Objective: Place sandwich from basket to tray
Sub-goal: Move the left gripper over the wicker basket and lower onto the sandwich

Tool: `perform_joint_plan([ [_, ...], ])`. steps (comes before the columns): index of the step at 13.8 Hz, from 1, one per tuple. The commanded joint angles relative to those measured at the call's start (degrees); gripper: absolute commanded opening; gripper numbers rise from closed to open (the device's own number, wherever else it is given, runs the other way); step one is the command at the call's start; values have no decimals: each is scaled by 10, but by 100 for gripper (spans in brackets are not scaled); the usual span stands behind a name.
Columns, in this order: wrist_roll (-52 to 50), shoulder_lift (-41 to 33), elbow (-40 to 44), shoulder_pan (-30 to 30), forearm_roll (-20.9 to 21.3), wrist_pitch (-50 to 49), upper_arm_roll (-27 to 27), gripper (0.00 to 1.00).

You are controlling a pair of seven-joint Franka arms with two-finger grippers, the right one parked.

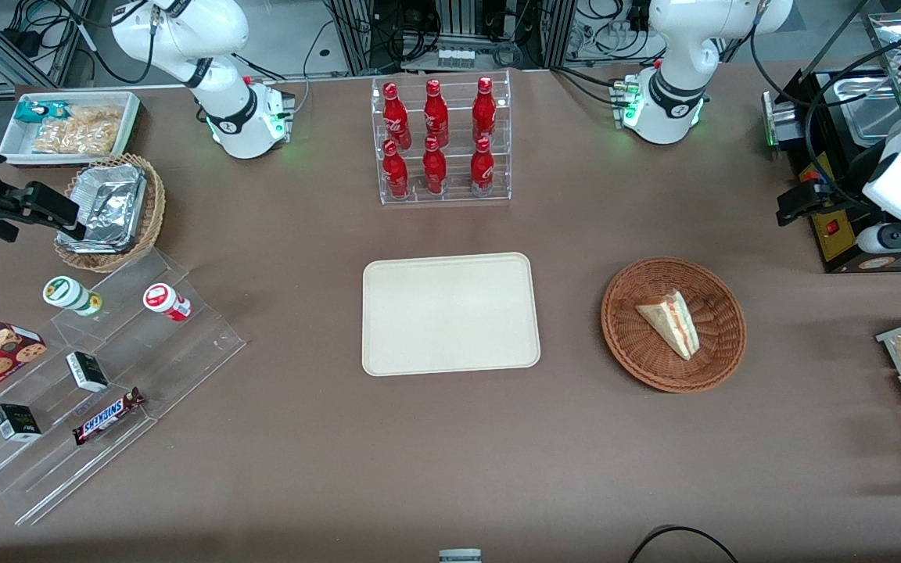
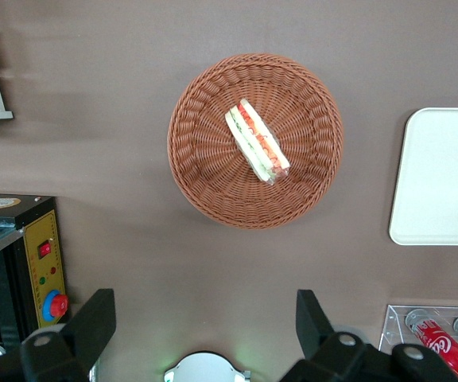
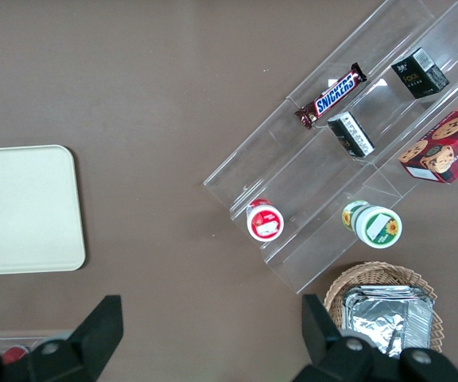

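With the open gripper (image 2: 201, 330) held high above the worktop (image 1: 450, 438), it is best lowered over the sandwich (image 2: 257, 142) lying in the basket (image 2: 205, 187), jaws set across the wedge's long sides, the tray (image 1: 450, 313) lying at nine o'clock of the basket in the front view.

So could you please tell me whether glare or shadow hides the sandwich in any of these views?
Front view: even light, sandwich sharp in the basket. Left wrist view: filling layers clear, slight sheen at one tip; the open gripper hangs well above the table, apart from the basket. Right wrist view: sandwich absent; only the foil container glares.
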Motion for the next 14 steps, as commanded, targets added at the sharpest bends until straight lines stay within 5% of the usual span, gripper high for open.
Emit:
perform_joint_plan([
  [1,5,5,8,-7,11,-1,4,100],
  [6,2,26,-55,-7,11,27,3,100],
  [14,-6,12,-303,-25,11,325,-3,100],
])
